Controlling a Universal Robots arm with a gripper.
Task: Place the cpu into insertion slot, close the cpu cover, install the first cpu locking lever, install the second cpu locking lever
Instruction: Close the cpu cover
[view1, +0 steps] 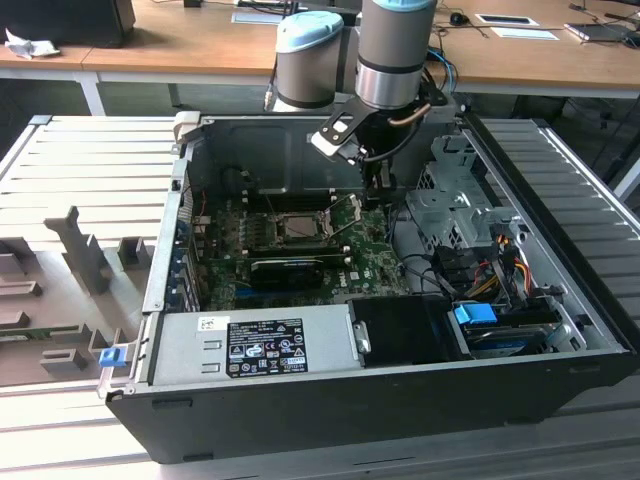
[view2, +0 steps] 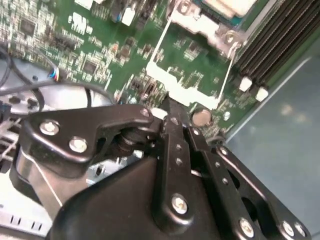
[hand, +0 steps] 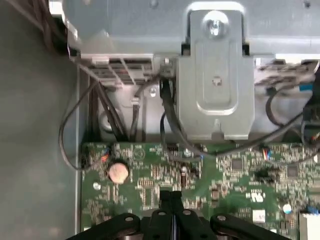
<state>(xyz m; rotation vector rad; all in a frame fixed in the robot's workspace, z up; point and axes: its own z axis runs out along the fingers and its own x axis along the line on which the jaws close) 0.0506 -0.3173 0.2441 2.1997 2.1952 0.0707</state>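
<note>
1. Black jointed gripper (hand: 171, 197), nearest the lens in both wrist views, has its two fingers pressed tight together with nothing visible between them. It hangs low over the green motherboard (hand: 235, 175).
2. Small, flat, square cpu (view1: 301, 227), pale silver-beige, lies inside the square metal-rimmed insertion slot (view2: 200, 25) near the middle of the board, apart from the fingertips.
3. Thin silver cpu cover (view2: 177, 86), a frame with a central opening, appears raised off the slot toward the exterior view's right, and green board shows through its opening. The gripper's tips are just beside its free edge; whether they touch it cannot be told.
4. Round coppery coin battery (hand: 118, 171) sits on the board close to the fingertips.
5. Long black memory slots (view2: 275, 40) with white end clips run along one side of the insertion slot.
6. Long black expansion card (view1: 290, 268) lies across the board on the camera's side of the slot in the exterior view.
7. Loose black cables (hand: 170, 115) and a pressed silver metal bracket (hand: 215, 85) crowd the board's edge beside the gripper.
8. Grey labelled power supply box (view1: 250, 345) and a silver perforated drive cage (view1: 450, 200) fill the rest of the open black computer case (view1: 350, 410).
9. Grey ribbed table (view1: 90, 160) carries the case, with wooden desks (view1: 180, 45) behind.
</note>
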